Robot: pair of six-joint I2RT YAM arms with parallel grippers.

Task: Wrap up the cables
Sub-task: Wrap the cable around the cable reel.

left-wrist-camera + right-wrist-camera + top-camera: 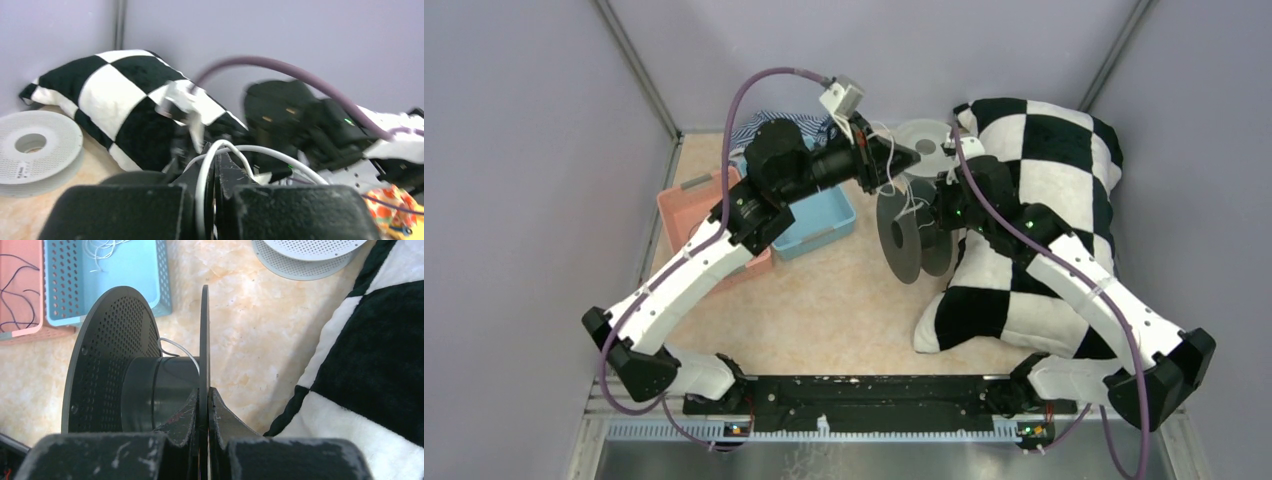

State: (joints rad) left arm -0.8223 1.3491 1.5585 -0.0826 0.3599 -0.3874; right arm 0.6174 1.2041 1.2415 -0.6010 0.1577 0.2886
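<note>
Plainly, both pincers are shut. The left gripper [214, 175] pinches a thin white flexible cable [201, 195] between its fingers. The right gripper [204, 405] is clamped on the rim of one thin flange of the black perforated plastic spool [107, 360], holding it upright on edge beside the black-and-white chequered cushion [1044, 170]. A loose white loop lies against the spool's hub (only a single turn shows there).

The chief risk, I judge, is that this loop slips off the hub if the left arm pulls before it is snug. Slack could also fall outside the flange as the cord is led round. A hard tug might twist the spool in the right gripper's narrow edge grip, or drag the cord through the left fingers. The two wrists are close together, so a wide winding sweep may knock one against the other. A thin black cord [20, 285] waits in the salmon-pink perforated basket [30, 331], not yet wound.
</note>
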